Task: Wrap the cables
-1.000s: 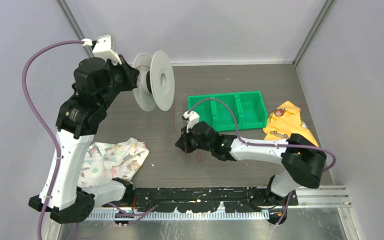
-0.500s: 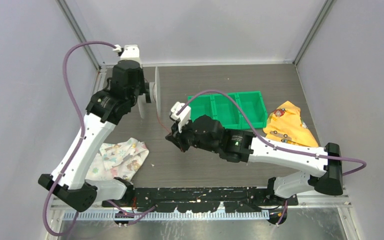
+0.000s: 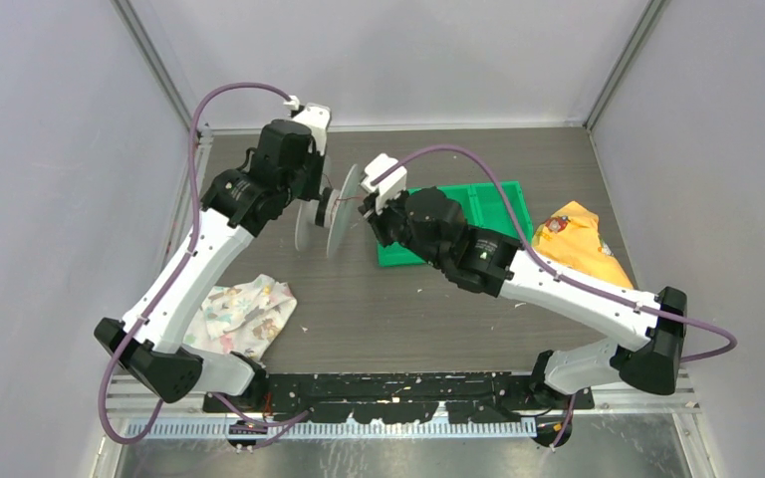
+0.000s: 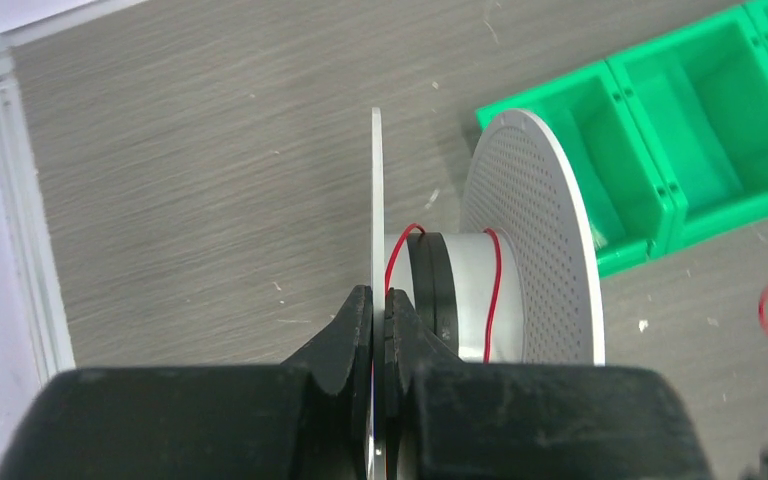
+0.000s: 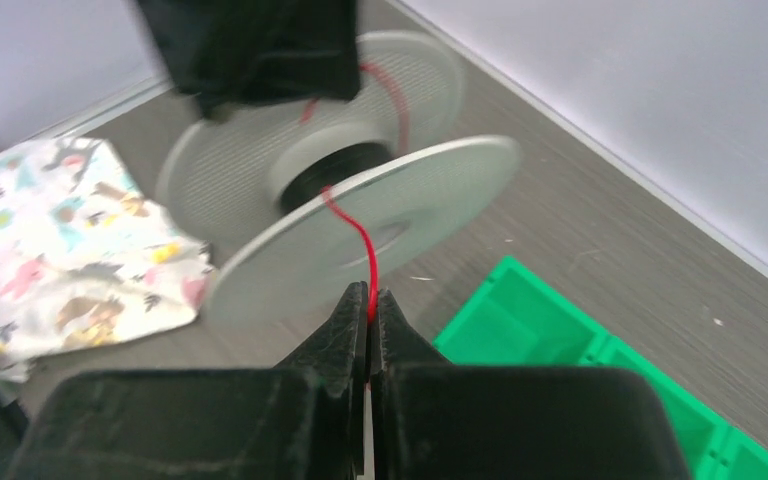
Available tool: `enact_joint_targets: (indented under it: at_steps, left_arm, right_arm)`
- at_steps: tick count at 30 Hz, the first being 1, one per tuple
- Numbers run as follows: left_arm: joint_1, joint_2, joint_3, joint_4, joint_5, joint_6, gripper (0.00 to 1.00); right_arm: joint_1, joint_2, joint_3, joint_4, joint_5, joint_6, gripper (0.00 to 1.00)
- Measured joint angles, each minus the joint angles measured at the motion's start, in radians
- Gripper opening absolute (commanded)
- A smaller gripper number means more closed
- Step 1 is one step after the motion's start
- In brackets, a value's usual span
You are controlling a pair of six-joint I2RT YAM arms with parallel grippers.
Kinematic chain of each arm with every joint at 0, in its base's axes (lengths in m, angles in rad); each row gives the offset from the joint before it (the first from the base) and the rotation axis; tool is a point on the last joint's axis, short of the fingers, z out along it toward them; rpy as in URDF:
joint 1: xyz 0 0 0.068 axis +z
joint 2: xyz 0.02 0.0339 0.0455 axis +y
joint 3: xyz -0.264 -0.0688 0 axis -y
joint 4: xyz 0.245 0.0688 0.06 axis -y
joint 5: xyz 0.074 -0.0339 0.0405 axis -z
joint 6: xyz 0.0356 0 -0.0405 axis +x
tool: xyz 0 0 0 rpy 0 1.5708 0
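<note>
There is one white spool point(image 3: 331, 211) with two round flanges point(image 4: 535, 230), one green bin point(image 3: 478, 187) of three compartments, and two cloths: one patterned cloth point(image 3: 242, 314) and one yellow cloth point(image 3: 580, 244). Two arms, the left arm point(image 3: 194, 269) and the right arm point(image 3: 568, 289), each carry one purple cable point(image 3: 239, 86). One red cable point(image 5: 368, 262) is visible.

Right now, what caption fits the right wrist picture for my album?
The right gripper pinches a thin red wire leading onto the white spool, green bin nearby.
</note>
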Motion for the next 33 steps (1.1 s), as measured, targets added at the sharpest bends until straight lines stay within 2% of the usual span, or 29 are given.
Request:
enact_joint_targets:
  at_steps: [8,15,21,28,33]
  left_arm:
    - [0.000,-0.014,-0.021,-0.054,0.268,0.105,0.00]
    - [0.000,-0.072,-0.005,-0.129,0.467,0.181,0.00]
    - [0.000,-0.119,0.056,-0.134,0.514,0.179,0.00]
    - [0.001,-0.160,0.159,-0.140,0.542,0.128,0.00]
    - [0.008,-0.209,0.171,-0.140,0.543,0.092,0.00]
  right_arm:
    - [-0.117,0.000,0.004,0.001,-0.012,0.001,0.01]
    - [-0.187,-0.001,0.005,-0.037,-0.031,0.029,0.14]
    - [-0.246,-0.014,-0.029,-0.049,-0.080,0.097,0.24]
    - [-0.284,-0.007,-0.095,-0.043,-0.122,0.186,0.50]
    - [-0.290,0.016,-0.110,-0.051,-0.150,0.233,0.54]
